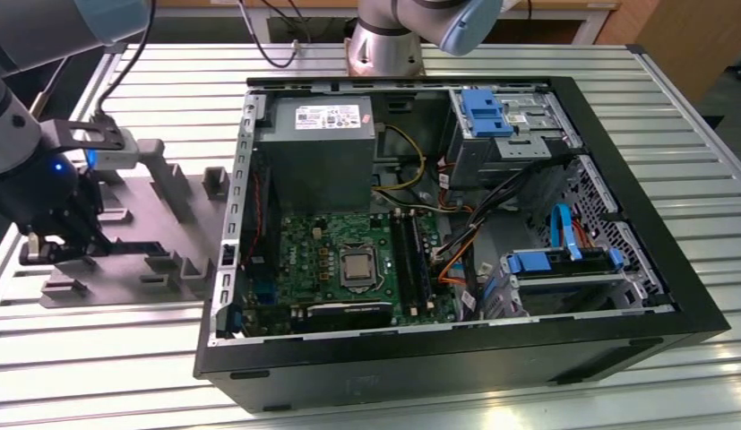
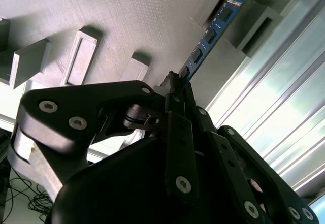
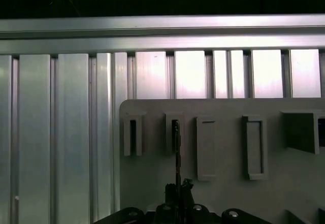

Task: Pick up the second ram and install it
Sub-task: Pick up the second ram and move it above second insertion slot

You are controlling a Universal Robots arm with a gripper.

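At the exterior view's left the gripper [image 1: 41, 249] is held low over the grey holder plate [image 1: 155, 269], by the plate's outer edge on the slatted table [image 1: 107, 376]. In the second wrist view the jaws are seen closed narrow on the memory stick [image 2: 207, 37], pinched near the middle of its length, a hold judged to keep it from twisting. Its far end is free above the pocket blocks [image 3: 169, 132], so it is kept on edge by the jaws alone. Further right the computer case [image 1: 442, 372] lies open, green board [image 1: 305, 242] exposed. The stick is shown slim, long and blue, with dark chips set in a row
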